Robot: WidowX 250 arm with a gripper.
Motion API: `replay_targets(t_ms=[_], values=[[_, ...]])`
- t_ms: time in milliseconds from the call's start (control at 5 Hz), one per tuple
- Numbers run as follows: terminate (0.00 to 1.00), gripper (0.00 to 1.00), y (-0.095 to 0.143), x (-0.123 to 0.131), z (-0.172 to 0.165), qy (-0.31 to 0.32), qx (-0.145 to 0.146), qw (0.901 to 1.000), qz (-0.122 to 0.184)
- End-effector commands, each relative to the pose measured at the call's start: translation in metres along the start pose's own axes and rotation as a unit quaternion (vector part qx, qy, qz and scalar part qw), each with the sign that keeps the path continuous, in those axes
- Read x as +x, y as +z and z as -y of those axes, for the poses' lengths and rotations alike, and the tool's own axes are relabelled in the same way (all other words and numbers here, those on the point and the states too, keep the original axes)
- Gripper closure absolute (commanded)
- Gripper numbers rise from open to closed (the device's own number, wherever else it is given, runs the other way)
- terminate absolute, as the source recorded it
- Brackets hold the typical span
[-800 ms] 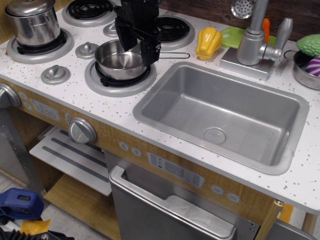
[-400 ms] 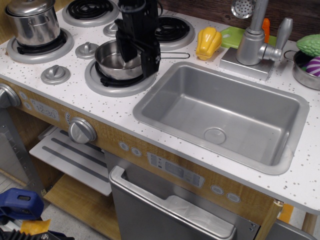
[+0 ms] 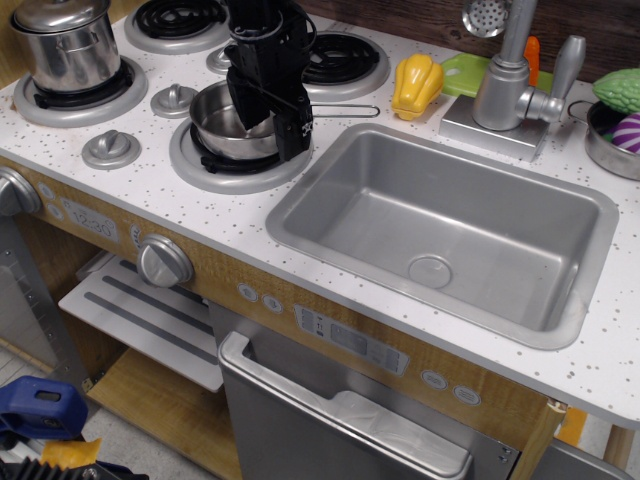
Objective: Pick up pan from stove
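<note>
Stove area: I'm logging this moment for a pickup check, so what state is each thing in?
pan: upright on front burner, lidless, empty
claw: open, straddling the pan's right rim
lidded pot: upright, lid on, on left burner
sink: empty
steel bowl: holds toy vegetables

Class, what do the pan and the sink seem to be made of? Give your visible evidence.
Pan: likely polished steel; mirror-like reflections inside, thin wire handle. Sink: matte grey, soft dull sheen; plastic or brushed metal, cannot tell.

The claw [image 3: 266, 122] has lowered so its fingers straddle the pan's [image 3: 225, 128] rim.
</note>
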State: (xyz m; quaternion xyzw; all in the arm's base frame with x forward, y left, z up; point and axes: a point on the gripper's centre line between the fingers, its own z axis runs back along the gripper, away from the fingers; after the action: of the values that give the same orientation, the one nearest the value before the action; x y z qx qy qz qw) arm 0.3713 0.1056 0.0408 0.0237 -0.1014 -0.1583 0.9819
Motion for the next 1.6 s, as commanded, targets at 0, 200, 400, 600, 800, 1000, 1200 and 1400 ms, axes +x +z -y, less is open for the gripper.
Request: replay_targets(t_ms=[0,200,400,600,800,1000,1200,1400], values=[[0.00,0.00,-0.001,0.002,-0.011,-0.002,-0.005,0.9998,0.018],[0.00,0.00,-0.004,0.002,-0.012,0.005,-0.001,0.9999,0.016],[0.00,1.00,-0.004,0.002,-0.012,0.004,0.003,0.9999,0.015],[0.00,0.00,-0.001,0.003,-0.015,-0.002,0.011,0.9998,0.015],[0.00,0.00,0.013,0.009,-0.019,-0.013,0.031,0.9994,0.009],[0.00,1.00,0.033,0.018,-0.022,-0.019,0.046,0.9988,-0.002],[0.00,1.00,0.058,0.030,-0.025,-0.030,0.061,0.9976,-0.012],[0.00,1.00,0.078,0.035,-0.022,-0.038,0.096,0.9947,-0.005]])
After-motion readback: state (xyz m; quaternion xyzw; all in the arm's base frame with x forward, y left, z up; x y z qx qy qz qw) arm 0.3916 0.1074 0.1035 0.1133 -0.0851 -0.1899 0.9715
